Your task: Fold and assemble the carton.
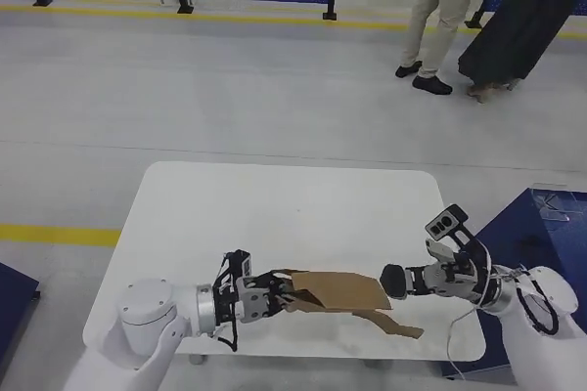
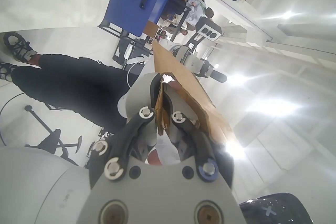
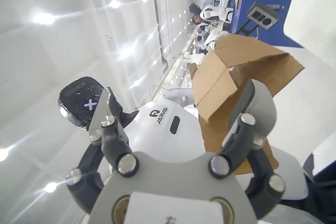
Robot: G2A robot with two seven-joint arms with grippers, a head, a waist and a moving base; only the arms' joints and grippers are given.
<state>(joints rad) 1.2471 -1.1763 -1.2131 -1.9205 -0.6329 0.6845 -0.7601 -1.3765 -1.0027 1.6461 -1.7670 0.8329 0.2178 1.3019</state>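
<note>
— Where do we have the carton (image 1: 338, 290)?
— Our left gripper (image 2: 160, 97) pinches one end, fingers closed tight on the cardboard edge. The carton stretches away from them, half flattened, over the table (image 1: 274, 205).
— And our right gripper (image 3: 179, 89)?
— Spread wide at the carton's other end, one finger right beside the cardboard. We cannot tell whether it touches.

Plain brown carton (image 1: 338, 290) in left gripper (image 1: 286, 292), which is grey with black links and silver screws. White table (image 1: 274, 205) under the claw. Yellow floor stripe (image 1: 49, 235) beyond.
</note>
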